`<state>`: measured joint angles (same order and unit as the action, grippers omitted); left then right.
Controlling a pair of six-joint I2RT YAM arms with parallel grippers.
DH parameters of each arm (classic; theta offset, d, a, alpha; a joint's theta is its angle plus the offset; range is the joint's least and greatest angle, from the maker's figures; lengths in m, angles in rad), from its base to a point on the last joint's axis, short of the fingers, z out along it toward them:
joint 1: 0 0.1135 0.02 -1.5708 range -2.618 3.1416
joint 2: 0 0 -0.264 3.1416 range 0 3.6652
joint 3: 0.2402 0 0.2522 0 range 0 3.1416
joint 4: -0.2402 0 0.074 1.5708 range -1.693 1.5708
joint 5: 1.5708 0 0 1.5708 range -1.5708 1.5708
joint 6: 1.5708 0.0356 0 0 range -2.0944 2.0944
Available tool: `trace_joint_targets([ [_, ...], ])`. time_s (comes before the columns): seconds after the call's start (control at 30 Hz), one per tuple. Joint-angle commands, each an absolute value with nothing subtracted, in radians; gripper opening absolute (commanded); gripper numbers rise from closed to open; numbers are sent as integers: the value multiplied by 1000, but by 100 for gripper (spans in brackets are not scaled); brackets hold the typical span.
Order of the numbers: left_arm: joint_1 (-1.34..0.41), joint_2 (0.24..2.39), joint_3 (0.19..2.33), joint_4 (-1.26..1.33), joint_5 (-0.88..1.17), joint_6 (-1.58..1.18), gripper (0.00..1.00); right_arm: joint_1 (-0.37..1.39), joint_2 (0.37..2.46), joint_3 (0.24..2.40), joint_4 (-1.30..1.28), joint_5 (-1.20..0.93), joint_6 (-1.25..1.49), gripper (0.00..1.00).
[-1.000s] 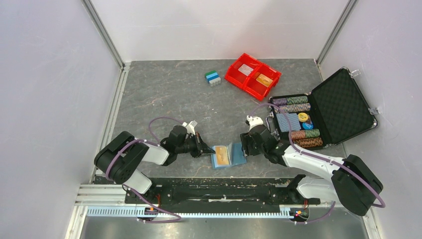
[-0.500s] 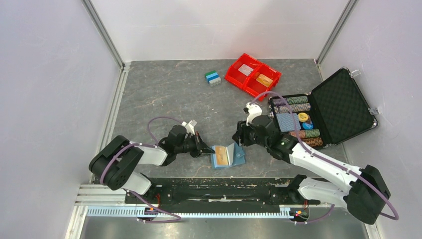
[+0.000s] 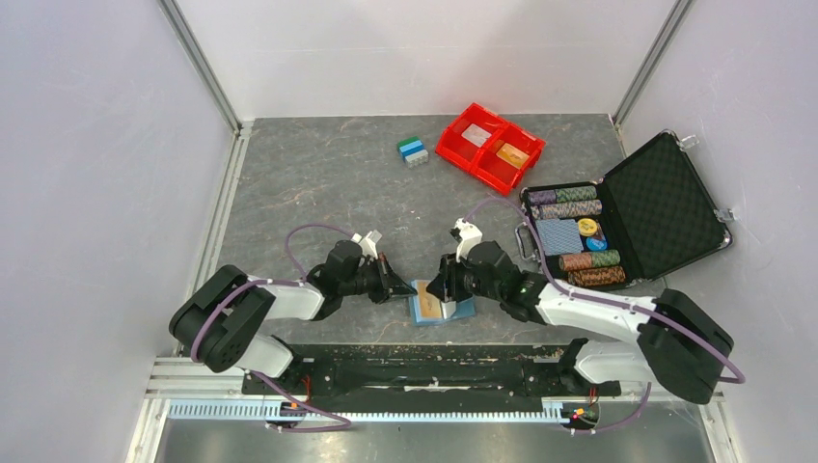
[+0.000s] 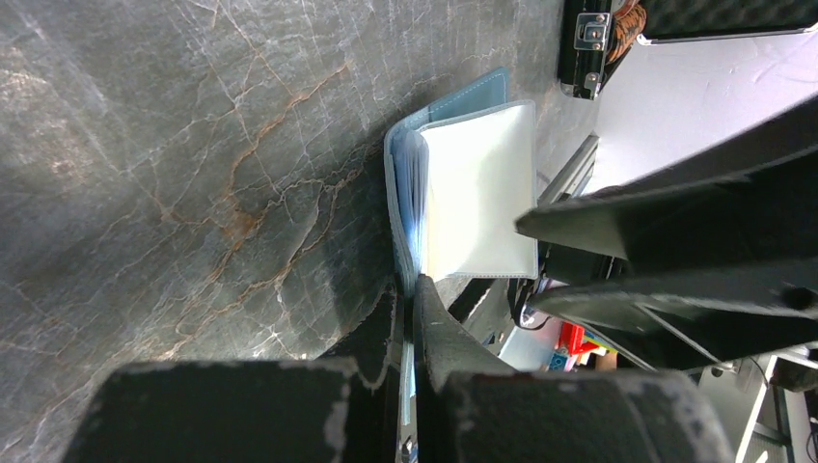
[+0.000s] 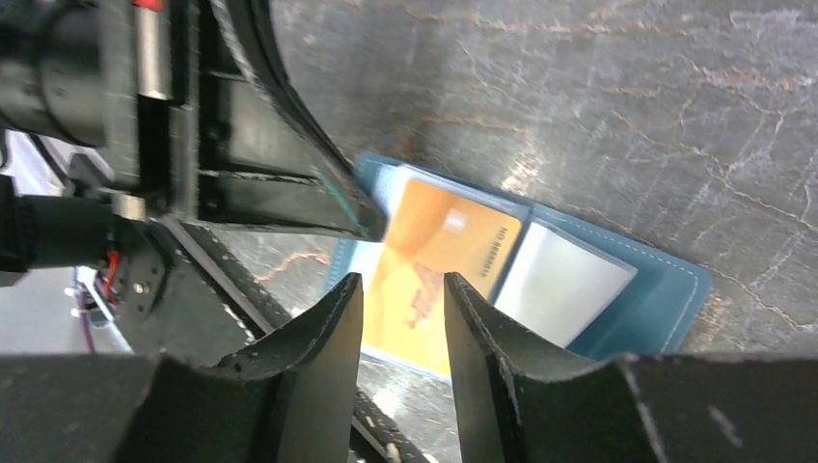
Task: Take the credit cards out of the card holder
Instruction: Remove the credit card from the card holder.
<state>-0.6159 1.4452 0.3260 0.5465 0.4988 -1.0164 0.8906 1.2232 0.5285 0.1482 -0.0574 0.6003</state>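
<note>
The light-blue card holder (image 3: 461, 311) lies spread near the table's front edge. An orange credit card (image 5: 434, 256) sits in its left pocket and a whitish-grey one (image 5: 559, 285) in the pocket beside it. My left gripper (image 3: 399, 287) is shut on the holder's left edge (image 4: 413, 241), pinching the thin blue plastic between its fingertips. My right gripper (image 5: 400, 282) hangs just above the orange card with its jaws partly open. The card shows through the gap and nothing is between the fingers (image 5: 338, 318).
An open black foam-lined case (image 3: 666, 198) with poker chips (image 3: 569, 201) and a blue deck stands at the right. A red two-compartment bin (image 3: 453, 147) and a small blue-green block (image 3: 412, 150) sit at the back. The left gripper's finger (image 5: 289, 193) is close beside my right jaws.
The right gripper has moved left from beside the holder's right panel to over the orange card, and its jaws have narrowed. The left gripper has kept its hold.
</note>
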Motion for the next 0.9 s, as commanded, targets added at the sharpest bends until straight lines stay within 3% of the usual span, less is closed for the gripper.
trace_joint_targets([
  [0.0,-621,1434,336,545,473,-951,5,842,1258,468,258,-124,528,39],
  [0.27,-621,1458,333,527,453,-923,8,719,1248,316,381,-289,543,32],
  [0.63,-621,1277,389,195,323,-828,45,645,1249,262,500,-463,571,27],
  [0.77,-623,1216,421,140,338,-827,47,647,1243,259,557,-492,623,26],
  [0.87,-627,1201,429,144,358,-842,40,647,1244,269,571,-495,645,26],
])
